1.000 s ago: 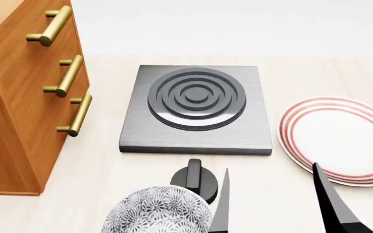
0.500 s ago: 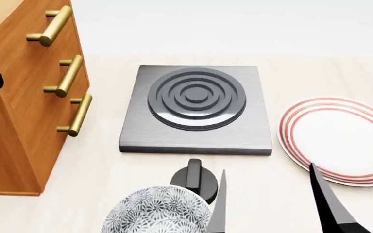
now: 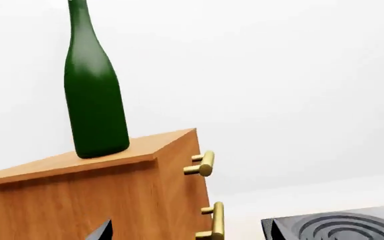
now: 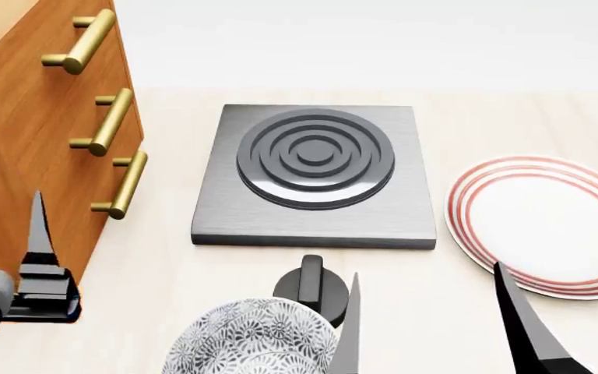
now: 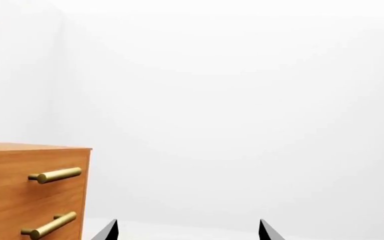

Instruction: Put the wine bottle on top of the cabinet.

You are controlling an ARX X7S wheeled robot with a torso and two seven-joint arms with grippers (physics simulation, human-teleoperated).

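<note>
Left tool (image 4: 40, 257) sits low beside the cabinet's side panel in my head view, empty; I see one dark finger pointing up, and in the left wrist view both finger tips at the frame edge, spread wide apart. Right tool (image 4: 429, 319) reads wide apart: two dark fingers spread, nothing between them, hovering over the near edge of the surface.

Wine bottle (image 3: 93, 95) stands upright on top of the cabinet (image 3: 112, 200), near the top's front corner, base flat on the wood, free of both tools. Right wrist view catches its green shoulder and tan cork at the frame edge.

Cabinet is reddish-brown with brass bar handles (image 4: 107, 121) down its drawer fronts, standing at the left of the pale surface (image 4: 507, 109).

Just beside it lies a grey square hotplate (image 4: 314, 175) with concentric rings. A black knob (image 4: 313, 288) sits at its near edge. A grey floral-patterned bowl (image 4: 249, 339) is close against the knob. A white plate with red rings (image 4: 543, 222) lies to the right, apart from the hotplate.
</note>
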